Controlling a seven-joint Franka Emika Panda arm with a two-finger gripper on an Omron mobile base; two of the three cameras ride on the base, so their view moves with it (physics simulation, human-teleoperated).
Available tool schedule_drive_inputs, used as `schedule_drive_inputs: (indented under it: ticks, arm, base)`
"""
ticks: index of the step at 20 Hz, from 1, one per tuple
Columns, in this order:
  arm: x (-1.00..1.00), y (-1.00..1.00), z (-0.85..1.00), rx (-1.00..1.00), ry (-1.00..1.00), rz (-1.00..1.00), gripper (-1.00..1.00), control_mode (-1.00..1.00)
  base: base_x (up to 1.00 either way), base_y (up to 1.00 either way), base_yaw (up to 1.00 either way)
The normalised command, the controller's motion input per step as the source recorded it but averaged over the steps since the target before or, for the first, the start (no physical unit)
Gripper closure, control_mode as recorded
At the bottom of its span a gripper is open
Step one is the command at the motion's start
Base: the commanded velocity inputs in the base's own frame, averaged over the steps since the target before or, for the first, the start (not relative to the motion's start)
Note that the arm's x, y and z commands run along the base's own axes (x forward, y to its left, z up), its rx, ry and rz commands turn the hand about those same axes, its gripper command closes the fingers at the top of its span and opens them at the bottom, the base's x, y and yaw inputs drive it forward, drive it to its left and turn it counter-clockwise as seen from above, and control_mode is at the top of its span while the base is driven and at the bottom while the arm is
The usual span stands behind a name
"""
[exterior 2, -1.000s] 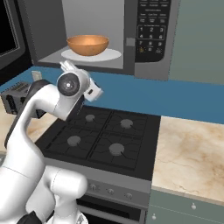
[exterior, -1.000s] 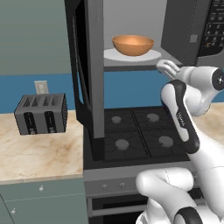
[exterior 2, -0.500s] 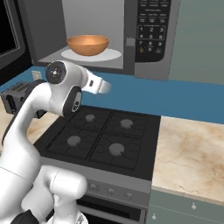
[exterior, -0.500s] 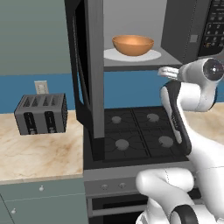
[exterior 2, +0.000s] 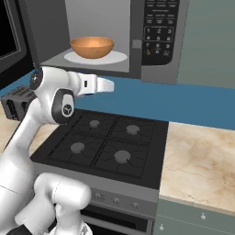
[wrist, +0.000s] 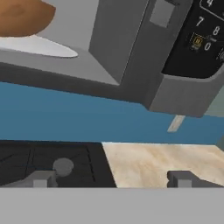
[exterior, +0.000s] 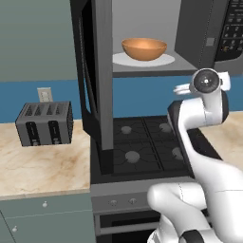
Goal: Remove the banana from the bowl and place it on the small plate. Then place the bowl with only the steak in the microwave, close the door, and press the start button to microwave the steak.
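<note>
Inside the microwave [exterior 2: 156, 41], bowl [exterior 2: 92, 47] sits centred on the turntable for heating; door [exterior: 97, 85] open; my fingers [wrist: 109, 179] spread, empty.

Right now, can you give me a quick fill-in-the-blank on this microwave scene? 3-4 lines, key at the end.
1. The bowl sits on the white ___ inside the microwave.
2. The door of the microwave stands ___.
3. The gripper hangs above the ___, holding nothing.
4. On the counter left of the stove stands a dark ___.

Missing words: turntable; open; stove; toaster
</note>
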Motion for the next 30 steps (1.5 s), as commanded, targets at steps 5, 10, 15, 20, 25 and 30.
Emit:
schedule_drive_inputs:
  ticks: [5,10,15,20,25,30]
  arm:
    - [-0.12,-0.25,-0.13,-0.48,0.02,-0.07,-1.0,-1.0]
    - [-0.24,-0.09,-0.05,-0.42,-0.01,-0.08,-1.0,-1.0]
    - [-0.46,0.09,-0.13,-0.38,-0.12,-0.11,-1.0,-1.0]
    - [-0.53,0.51,0.0,-0.27,-0.08,-0.1,-1.0,-1.0]
    - [-0.58,0.88,0.0,-0.22,-0.03,-0.09,-1.0,-1.0]
    - [-0.27,0.77,-0.05,-0.21,0.0,-0.03,-1.0,-1.0]
  base:
    - [0.0,0.0,0.0]
    - [0.0,0.0,0.0]
    - [0.0,0.0,0.0]
    - [0.0,0.0,0.0]
    - [0.0,0.0,0.0]
    - [0.0,0.0,0.0]
